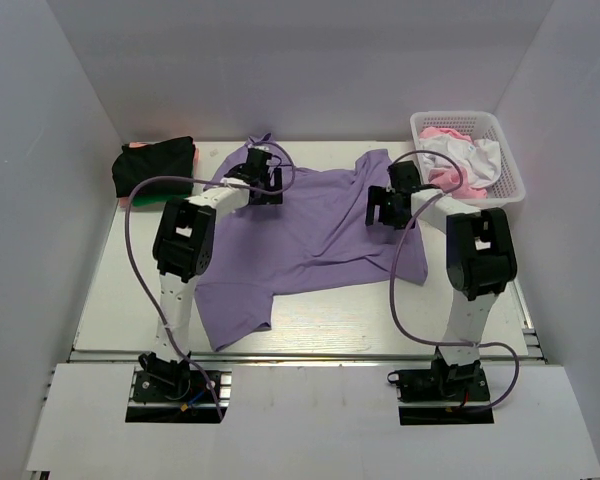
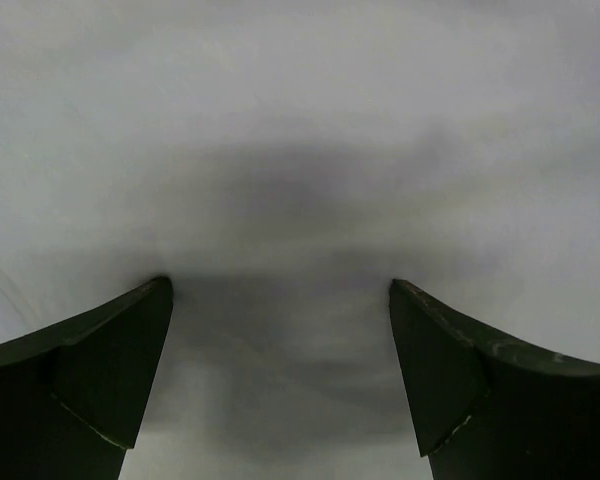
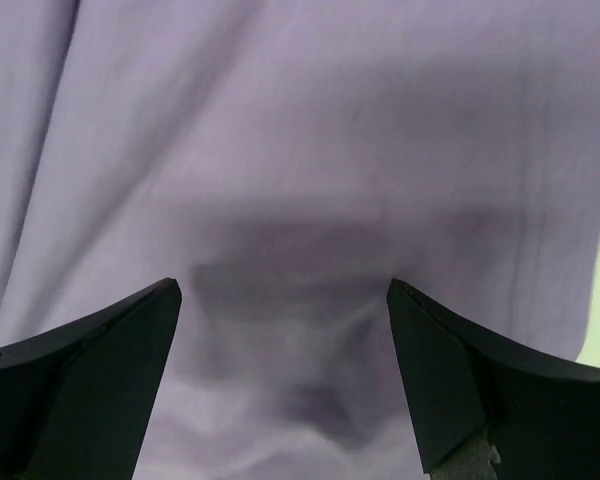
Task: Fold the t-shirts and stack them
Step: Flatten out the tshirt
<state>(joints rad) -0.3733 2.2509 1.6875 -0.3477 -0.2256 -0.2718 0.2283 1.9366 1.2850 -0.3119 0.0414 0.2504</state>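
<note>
A large lavender-purple t-shirt point(image 1: 310, 235) lies spread and rumpled across the middle of the table. My left gripper point(image 1: 263, 182) hovers over its far left part, jaws open; its wrist view shows only a blurred pale surface point(image 2: 280, 200) between the fingers point(image 2: 110, 370). My right gripper point(image 1: 385, 210) is open over the shirt's right side; the purple cloth point(image 3: 300, 170) fills its wrist view, with a small wrinkle between the fingertips point(image 3: 440, 370). A folded stack with a black shirt on green and pink ones point(image 1: 155, 165) sits at the far left.
A white lattice basket point(image 1: 505, 165) at the far right holds pink and white clothes point(image 1: 460, 160). White walls close in the table on the left, back and right. Purple cables loop from both arms. The table's near edge point(image 1: 300, 350) runs in front of the shirt.
</note>
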